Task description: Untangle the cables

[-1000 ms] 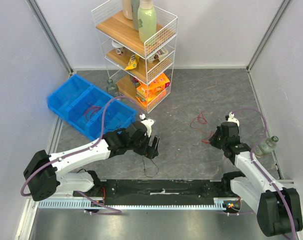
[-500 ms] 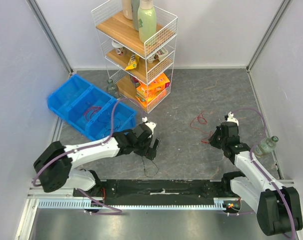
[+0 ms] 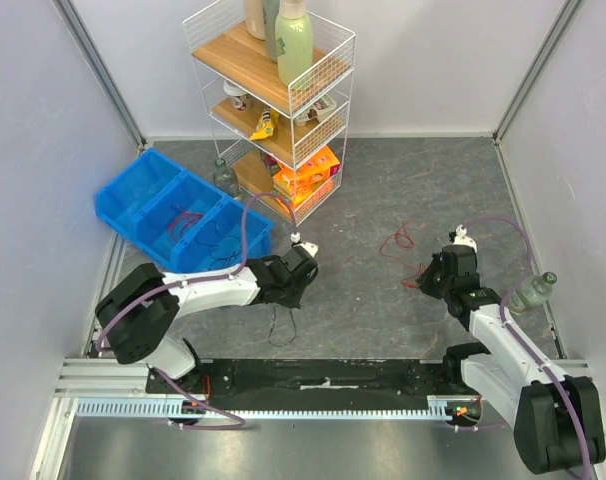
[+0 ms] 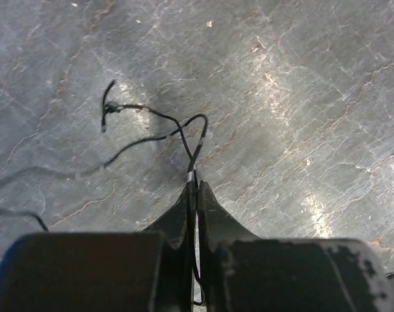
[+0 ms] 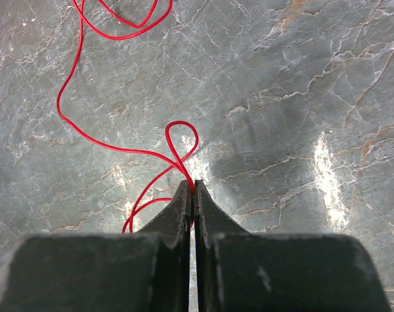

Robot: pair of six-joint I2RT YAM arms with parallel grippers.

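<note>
Black hair-thin wire (image 4: pixel 201 117) tight in left gripper (image 4: pixel 194 185), curly red wire (image 5: pixel 181 122) tight in right gripper (image 5: pixel 193 183).

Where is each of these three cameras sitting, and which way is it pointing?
Top external: fixed above and behind the arms, looking down on the table, shelf rack and blue bin; both whole arms show.
Left wrist: on the left arm's wrist, looking along its fingers at the table; the left gripper is shut on the black wire.
Right wrist: likewise on the right arm; the right gripper pinches the red wire.
Shared: the top view also shows both wires, black by the left gripper, red by the right.
</note>
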